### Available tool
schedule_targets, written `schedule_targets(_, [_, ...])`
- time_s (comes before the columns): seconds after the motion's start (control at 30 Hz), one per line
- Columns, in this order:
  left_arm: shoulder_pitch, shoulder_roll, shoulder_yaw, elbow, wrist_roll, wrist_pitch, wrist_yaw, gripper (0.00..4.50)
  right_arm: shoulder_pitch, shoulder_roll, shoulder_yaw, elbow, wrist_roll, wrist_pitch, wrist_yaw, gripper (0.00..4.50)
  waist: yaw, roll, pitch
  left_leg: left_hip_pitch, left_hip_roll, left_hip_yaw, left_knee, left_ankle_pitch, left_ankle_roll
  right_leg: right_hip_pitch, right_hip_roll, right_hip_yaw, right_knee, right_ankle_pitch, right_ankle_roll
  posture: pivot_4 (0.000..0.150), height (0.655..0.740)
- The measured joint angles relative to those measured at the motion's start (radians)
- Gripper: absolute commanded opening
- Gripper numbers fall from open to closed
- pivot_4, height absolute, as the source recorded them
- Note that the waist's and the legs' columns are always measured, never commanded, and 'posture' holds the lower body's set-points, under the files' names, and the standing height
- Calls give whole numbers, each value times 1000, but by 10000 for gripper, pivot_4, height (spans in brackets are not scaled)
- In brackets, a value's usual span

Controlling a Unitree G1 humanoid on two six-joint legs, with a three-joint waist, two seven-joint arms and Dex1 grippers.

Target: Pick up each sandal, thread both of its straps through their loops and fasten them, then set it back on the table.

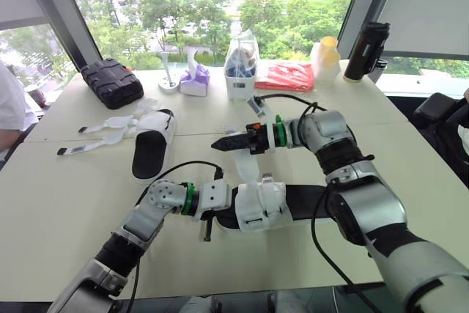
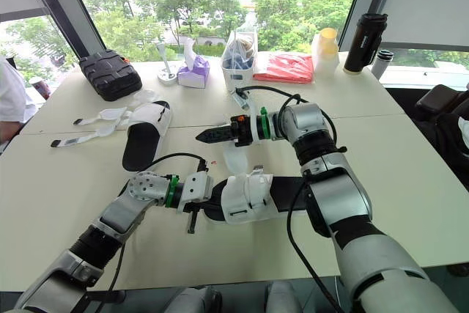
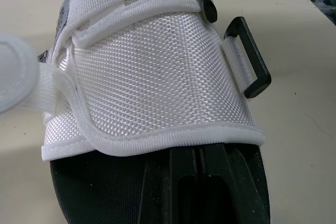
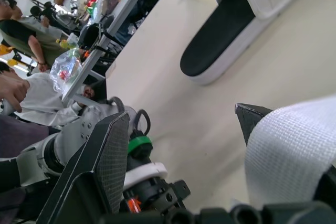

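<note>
On the cream table (image 1: 66, 203), the near sandal (image 1: 260, 207) lies long axis left to right, white upper toward the left gripper (image 1: 209, 218), whose grip I cannot tell; the right gripper (image 1: 220, 143) hovers open, strap (image 4: 294, 150) against one finger.

Nothing here can be read. Any print on the purple tissue pack (image 1: 194, 78), the red packet (image 1: 286, 76) and the black bottle (image 1: 366, 50) along the table's far edge is too small to tell.
</note>
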Motion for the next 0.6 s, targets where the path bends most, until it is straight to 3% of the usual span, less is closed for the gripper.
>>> schedule_targets(0.2, [0, 0, 0, 1, 0, -2, 0, 0, -3, -1, -3, -13, 0, -3, 20, 34460, 0, 0, 0, 0, 0, 0, 0, 0, 0, 0, 0, 0, 0, 0, 0, 1500, 7400])
schedule_targets(0.33, [0, 0, 0, 2, 0, -4, 0, 0, -2, -3, -3, -43, 1, 6, 25, 22561, 0, 0, 0, 0, 0, 0, 0, 0, 0, 0, 0, 0, 0, 0, 0, 1500, 7400])
schedule_targets(0.47, [-1, -1, 0, 4, 0, -6, 0, 0, 8, -13, -3, -84, 4, 19, 28, 2244, 0, 0, 0, 0, 0, 0, 0, 0, 0, 0, 0, 0, 0, 0, 0, 1500, 7400])
schedule_targets(0.6, [-1, -1, 0, 4, 0, -6, 0, 0, 24, -21, -9, -144, 20, 50, 27, 1027, 0, 0, 0, 0, 0, 0, 0, 0, 0, 0, 0, 0, 0, 0, 0, 1500, 7400])
